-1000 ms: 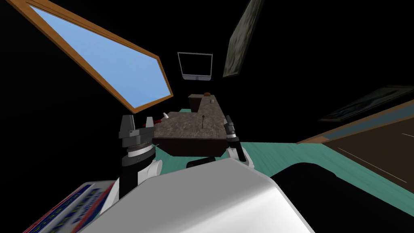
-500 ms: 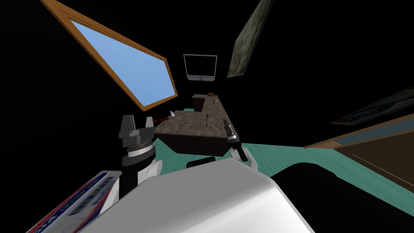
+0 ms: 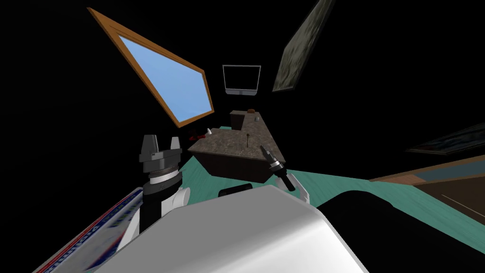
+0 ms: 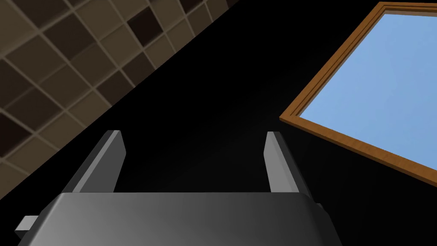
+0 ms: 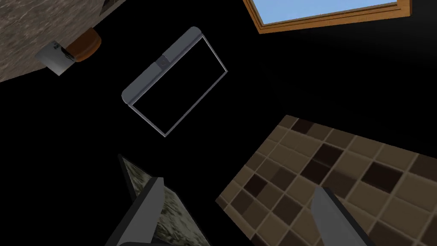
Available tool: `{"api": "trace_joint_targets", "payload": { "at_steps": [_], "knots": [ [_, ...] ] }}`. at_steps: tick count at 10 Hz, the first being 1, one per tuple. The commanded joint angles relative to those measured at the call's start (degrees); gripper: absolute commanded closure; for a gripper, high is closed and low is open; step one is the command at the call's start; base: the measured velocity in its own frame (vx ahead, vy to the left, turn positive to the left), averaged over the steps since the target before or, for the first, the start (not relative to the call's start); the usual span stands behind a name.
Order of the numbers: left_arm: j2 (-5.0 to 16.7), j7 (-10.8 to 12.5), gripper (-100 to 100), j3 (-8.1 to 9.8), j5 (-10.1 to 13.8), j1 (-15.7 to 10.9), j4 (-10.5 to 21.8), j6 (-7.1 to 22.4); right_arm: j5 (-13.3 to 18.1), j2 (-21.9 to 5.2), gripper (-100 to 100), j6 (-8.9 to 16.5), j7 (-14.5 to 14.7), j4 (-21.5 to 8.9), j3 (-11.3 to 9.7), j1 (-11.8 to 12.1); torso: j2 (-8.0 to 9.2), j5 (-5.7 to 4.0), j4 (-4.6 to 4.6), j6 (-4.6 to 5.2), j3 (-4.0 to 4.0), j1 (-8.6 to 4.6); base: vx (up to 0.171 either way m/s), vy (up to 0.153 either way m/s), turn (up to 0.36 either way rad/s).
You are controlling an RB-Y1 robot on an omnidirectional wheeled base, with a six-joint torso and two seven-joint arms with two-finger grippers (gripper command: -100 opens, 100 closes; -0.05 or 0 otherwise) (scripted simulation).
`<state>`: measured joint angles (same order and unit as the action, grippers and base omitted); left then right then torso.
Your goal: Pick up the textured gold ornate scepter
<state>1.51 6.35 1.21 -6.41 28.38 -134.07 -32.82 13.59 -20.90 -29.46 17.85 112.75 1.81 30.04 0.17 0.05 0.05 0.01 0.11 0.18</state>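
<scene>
Now | scepter [image 3: 248, 140] on table [image 3: 222, 143] | left fingers [image 4: 278, 164] spread | right fingers [image 5: 333, 220] spread | striped panel [image 3: 94, 232] print perhaps lettering, unreadable

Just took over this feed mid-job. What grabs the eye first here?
The wood-framed window of bright blue, high on the left against a black area. Below it, in the centre, is a mottled brown table with a thin dark scepter upright on it. The left gripper stands open to the table's left, and the right gripper, also open, is by its near right corner.
</scene>
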Motion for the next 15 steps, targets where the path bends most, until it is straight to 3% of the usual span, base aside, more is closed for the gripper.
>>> {"api": "trace_joint_targets", "payload": {
  "at_steps": [1, 4, 5, 6, 9, 10, 15],
  "knots": [
    [0.0, 0.0, 0, 0.0, 0.0, 0.0, 0.0, 0.0, 2.9, -2.9, -100, -0.7, 2.9, -2.9, 1.0, 0.0, 0.0, 0.0, 0.0, 0.0, 0.0, 0.0, -0.038, 0.075, 0.144],
    [0.0, 0.0, 0, 0.0, 0.0, 0.0, 0.0, 0.0, 5.6, -6.5, -100, -1.7, 5.8, -5.5, 2.0, 0.4, 0.01, -0.01, 0.0, -0.02, 0.0, 0.0, -0.034, 0.058, 0.118],
    [0.0, 0.0, 0, 0.0, 0.0, 0.0, 0.0, 0.0, 8.0, -8.6, -100, -2.8, 8.2, -8.1, 3.0, 0.8, -0.01, -0.01, 0.0, 0.01, 0.0, -0.04, -0.037, 0.077, 0.206],
    [0.0, 0.0, 0, 0.0, 0.0, 0.0, 0.0, 0.0, 8.2, -9.6, -100, -2.8, 8.6, -8.2, 3.0, 0.8, 0.01, 0.01, 0.0, -0.02, 0.0, 0.04, -0.031, 0.071, 0.112],
    [0.0, 0.0, 0, 0.0, 0.0, 0.0, 0.0, 0.0, 13.2, -14.8, -100, -5.2, 13.7, -13.5, 5.4, 1.8, -0.01, 0.0, 0.0, 0.02, 0.0, 0.0, -0.034, 0.073, 0.173],
    [0.0, 0.0, 0, 0.0, 0.0, 0.0, 0.0, 0.0, 13.6, -16.0, -100, -5.2, 14.5, -13.8, 5.4, 1.8, 0.01, 0.0, 0.0, -0.03, 0.0, 0.01, -0.016, 0.061, 0.111],
    [0.0, 0.0, 0, 0.0, 0.0, 0.0, 0.0, 0.0, 21.2, -24.2, -100, -8.8, 22.6, -21.2, 9.0, 3.3, -0.09, 0.01, -0.02, 0.02, -0.05, 0.01, -0.005, 0.078, 0.198]
  ]
}}
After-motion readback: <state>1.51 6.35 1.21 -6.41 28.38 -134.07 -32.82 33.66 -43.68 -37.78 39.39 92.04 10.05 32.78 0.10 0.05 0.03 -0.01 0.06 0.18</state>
